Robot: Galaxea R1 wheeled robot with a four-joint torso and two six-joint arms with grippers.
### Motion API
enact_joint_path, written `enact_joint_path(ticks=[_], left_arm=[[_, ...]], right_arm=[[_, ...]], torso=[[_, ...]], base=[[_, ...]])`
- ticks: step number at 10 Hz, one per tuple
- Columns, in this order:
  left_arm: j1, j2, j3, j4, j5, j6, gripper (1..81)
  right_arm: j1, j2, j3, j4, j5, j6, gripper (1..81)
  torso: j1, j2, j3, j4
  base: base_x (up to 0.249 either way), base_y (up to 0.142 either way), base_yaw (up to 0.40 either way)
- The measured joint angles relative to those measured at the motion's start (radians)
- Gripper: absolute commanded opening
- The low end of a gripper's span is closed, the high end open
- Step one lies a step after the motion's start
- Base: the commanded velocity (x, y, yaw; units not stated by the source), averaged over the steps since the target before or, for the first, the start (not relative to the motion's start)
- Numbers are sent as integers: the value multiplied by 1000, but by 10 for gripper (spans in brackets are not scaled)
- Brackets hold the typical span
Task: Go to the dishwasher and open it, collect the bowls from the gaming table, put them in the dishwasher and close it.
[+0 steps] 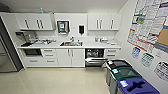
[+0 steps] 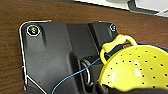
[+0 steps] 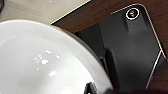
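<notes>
Facing the kitchen counter: a yellow strainer bowl (image 2: 135,68) sits large at the left wrist, a white bowl (image 3: 42,62) at the right; whether either gripper holds, I cannot tell. Ahead, right of centre, the dishwasher (image 1: 94,58) stands open.

White kitchen cabinets (image 1: 70,57); steel-fronted dishwasher (image 1: 95,61), dark inside. Black, green, blue lidded bins (image 1: 126,75). Yellow dotted perforated bowl (image 2: 136,68). Glossy white bowl (image 3: 42,62).
</notes>
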Motion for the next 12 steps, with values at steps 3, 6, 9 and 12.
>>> enact_joint_path(ticks=[3,6,9,12], left_arm=[[-7,0,0,0,-1,0,10],[-7,0,0,0,-1,0,10],[-10,-1,0,0,-2,0,10],[-6,0,0,0,-1,0,10]], right_arm=[[4,0,0,0,2,0,10],[4,0,0,0,3,1,10],[5,0,0,0,5,1,10],[7,0,0,0,4,1,10]], torso=[[0,0,0,0],[0,0,0,0],[0,0,0,0],[0,0,0,0]], base=[[172,0,0],[172,0,0],[156,0,0],[153,0,0]])
